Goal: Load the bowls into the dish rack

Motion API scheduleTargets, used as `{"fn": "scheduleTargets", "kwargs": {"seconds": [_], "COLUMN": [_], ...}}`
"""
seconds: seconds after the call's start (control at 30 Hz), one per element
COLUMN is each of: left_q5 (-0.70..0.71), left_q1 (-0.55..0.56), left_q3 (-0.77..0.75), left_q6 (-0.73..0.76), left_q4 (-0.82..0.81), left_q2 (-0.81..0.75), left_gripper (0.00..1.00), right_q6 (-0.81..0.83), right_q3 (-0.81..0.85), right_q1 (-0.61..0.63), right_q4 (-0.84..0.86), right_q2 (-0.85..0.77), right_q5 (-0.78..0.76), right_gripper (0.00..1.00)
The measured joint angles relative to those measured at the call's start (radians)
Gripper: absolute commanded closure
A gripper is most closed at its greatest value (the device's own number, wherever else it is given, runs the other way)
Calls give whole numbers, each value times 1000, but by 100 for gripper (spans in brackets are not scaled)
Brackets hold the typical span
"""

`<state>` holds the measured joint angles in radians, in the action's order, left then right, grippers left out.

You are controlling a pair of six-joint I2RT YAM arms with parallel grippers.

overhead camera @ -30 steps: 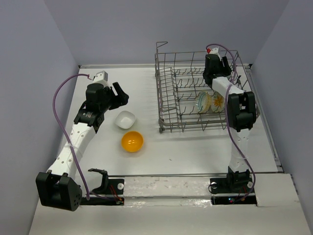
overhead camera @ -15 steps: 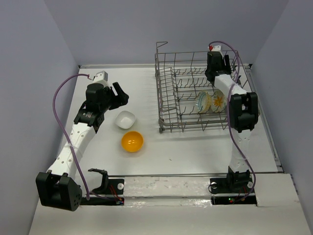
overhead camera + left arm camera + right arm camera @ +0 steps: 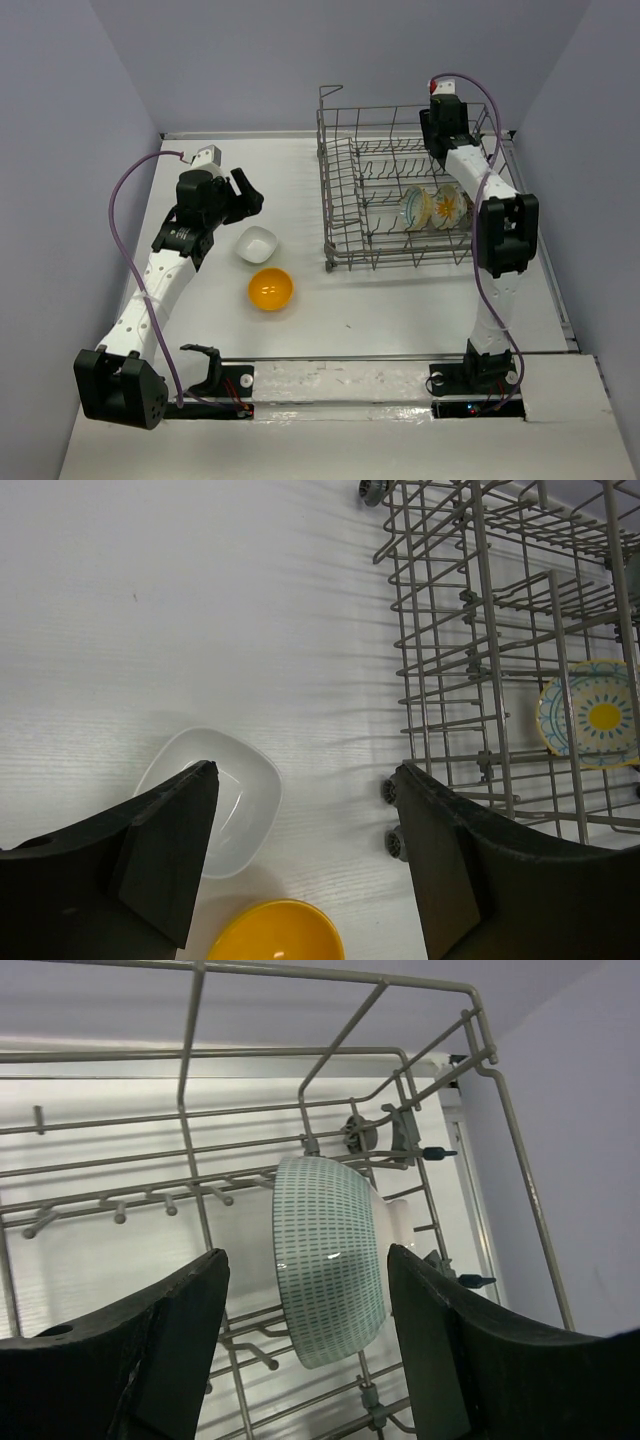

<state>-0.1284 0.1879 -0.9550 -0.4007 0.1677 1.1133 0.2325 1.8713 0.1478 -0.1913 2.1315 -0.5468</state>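
- The left gripper (image 3: 300, 780) hung wide open and empty over the white squarish bowl (image 3: 215, 800). The frame edge cut off the orange-yellow bowl (image 3: 275, 935).
- The right gripper (image 3: 305, 1260) gaped empty at the pale teal bowl (image 3: 325, 1260), which stood on edge in the dish rack (image 3: 335, 200). Whether one finger touched it was unclear.

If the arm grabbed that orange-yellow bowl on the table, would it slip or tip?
Probably slippery: the orange-yellow bowl looks glossy. Its round shape may rock if pushed at the rim. It seems rigid, not floppy.
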Motion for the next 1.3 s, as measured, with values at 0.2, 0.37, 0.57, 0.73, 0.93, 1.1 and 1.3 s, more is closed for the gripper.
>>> {"fn": "scheduleTargets", "kwargs": {"seconds": [0.2, 0.37, 0.57, 0.73, 0.93, 1.1, 1.3], "left_q5": [8, 58, 160, 203, 220, 219, 223], "left_q1": [0, 0, 0, -26, -53, -52, -52], "left_q3": [0, 0, 23, 122, 233, 284, 311], "left_q6": [0, -5, -51, -131, -238, -311, -374], "left_q4": [1, 7, 18, 60, 76, 56, 30], "left_q2": [0, 0, -5, -35, -71, -69, -40], "left_gripper": [19, 19, 19, 19, 19, 20, 21], "right_q6": [-74, -187, -371, -487, -552, -573, -582], "right_q3": [44, 132, 118, 5, -193, -284, -285], "right_q1": [0, 0, 0, 11, 60, 87, 87], "right_q4": [-90, -186, -235, -228, -225, -252, -250], "right_q2": [-30, -107, -348, -543, -622, -626, -667], "right_q5": [80, 160, 328, 502, 637, 690, 723], "right_gripper": [31, 31, 31, 33, 34, 34, 34]}}
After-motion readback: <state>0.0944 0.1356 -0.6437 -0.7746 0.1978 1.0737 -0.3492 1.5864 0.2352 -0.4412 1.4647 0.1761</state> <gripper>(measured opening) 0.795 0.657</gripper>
